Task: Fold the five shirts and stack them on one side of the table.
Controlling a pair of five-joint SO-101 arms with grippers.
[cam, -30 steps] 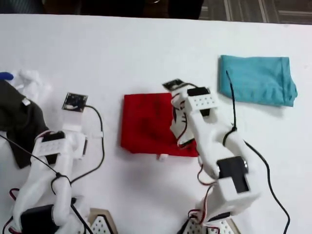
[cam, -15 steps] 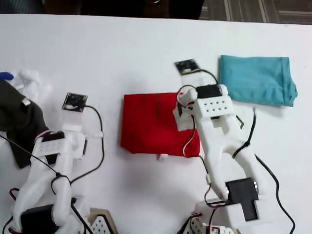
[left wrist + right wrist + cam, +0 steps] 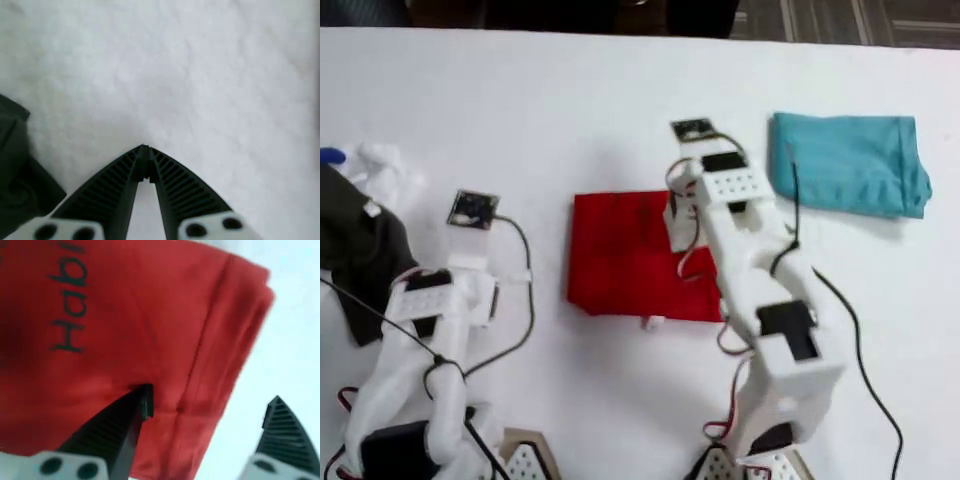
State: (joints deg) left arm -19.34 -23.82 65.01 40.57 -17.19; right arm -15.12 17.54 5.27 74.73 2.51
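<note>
A folded red shirt (image 3: 620, 258) lies at the table's middle. My right gripper (image 3: 210, 411) is open at its right edge: one finger (image 3: 131, 416) rests on the red shirt (image 3: 125, 325), the other (image 3: 279, 426) hangs over bare table. A folded teal shirt (image 3: 847, 165) sits at the back right. At the left edge lie a crumpled dark shirt (image 3: 358, 255) and a white garment (image 3: 382, 165). My left gripper (image 3: 144, 152) is shut and empty over bare table, with the dark shirt (image 3: 15, 172) beside it.
The right arm (image 3: 750, 270) stretches over the red shirt's right side, its cable trailing toward the teal shirt. The left arm (image 3: 435, 310) stands at the front left. White table (image 3: 540, 110) lies open behind and between the arms.
The right arm swung right toward the teal shirt, then back left and a little farther out over the red shirt's right edge. The left arm has kept still.
</note>
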